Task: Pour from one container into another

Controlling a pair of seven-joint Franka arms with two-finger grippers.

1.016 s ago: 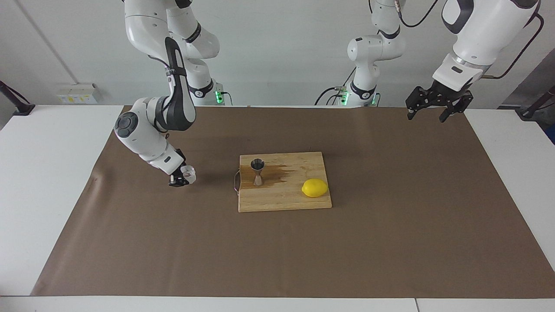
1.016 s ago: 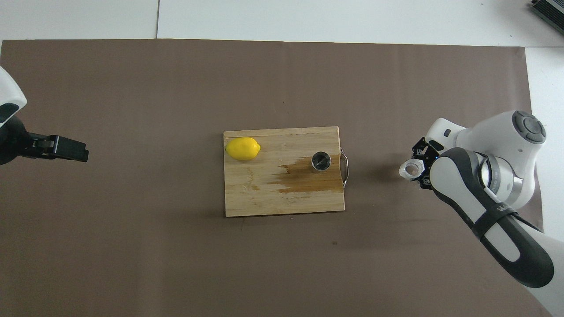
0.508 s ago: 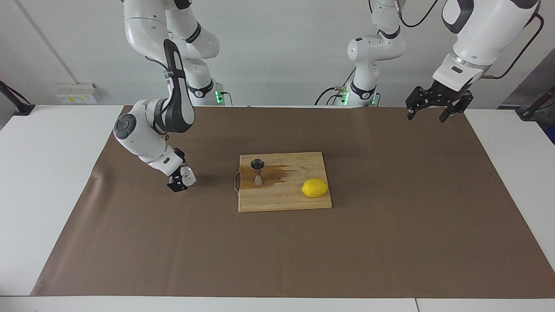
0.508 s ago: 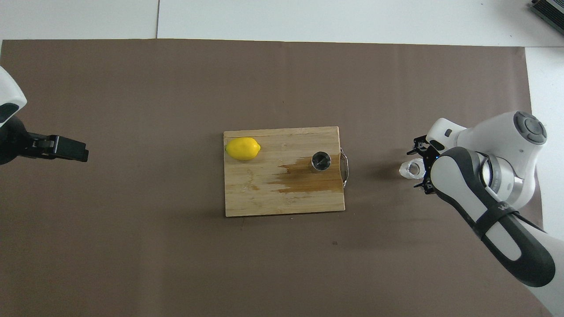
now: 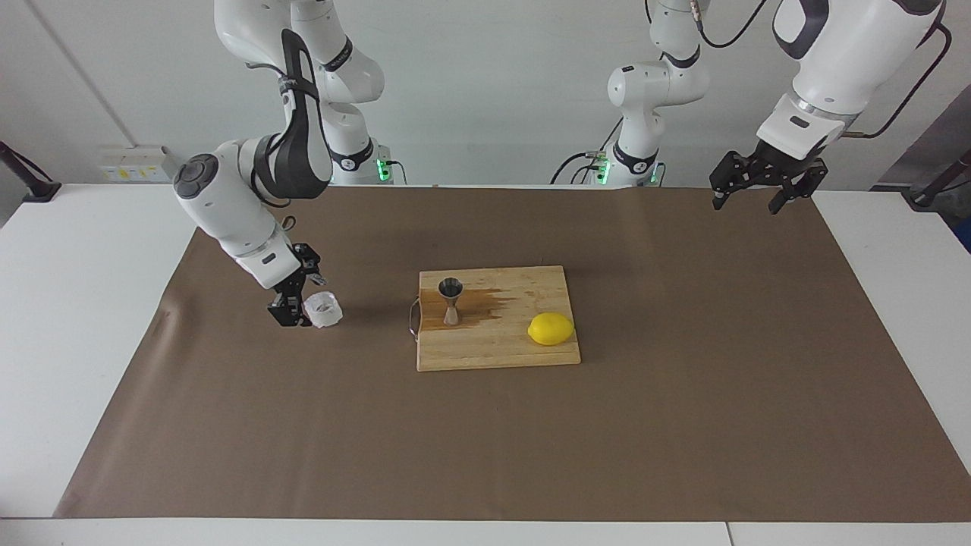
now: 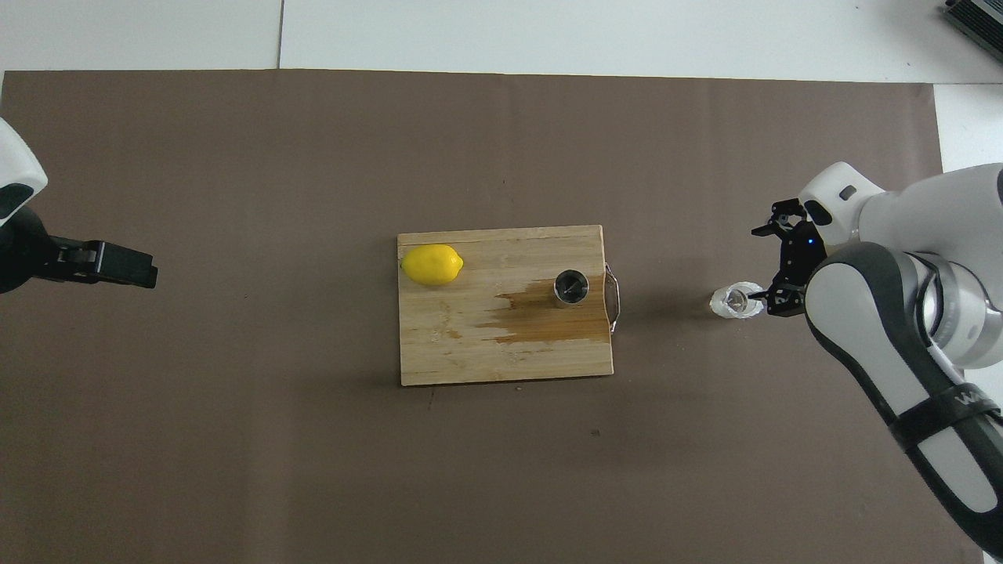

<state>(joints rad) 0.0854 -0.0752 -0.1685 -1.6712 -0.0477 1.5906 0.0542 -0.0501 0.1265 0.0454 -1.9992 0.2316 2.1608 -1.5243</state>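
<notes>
A brown mat (image 5: 485, 425) covers the white table. The right gripper (image 5: 297, 298) stands open just beside the glass cup (image 5: 322, 310), not holding it; the cup stands upright on the mat toward the right arm's end. Next comes the wooden board (image 5: 497, 353) in the middle, with the steel jigger (image 5: 450, 300) upright on its wet stain (image 5: 485, 305) and a lemon (image 5: 551, 329). The left gripper (image 5: 761, 188) waits open, raised over the mat's left side.
</notes>
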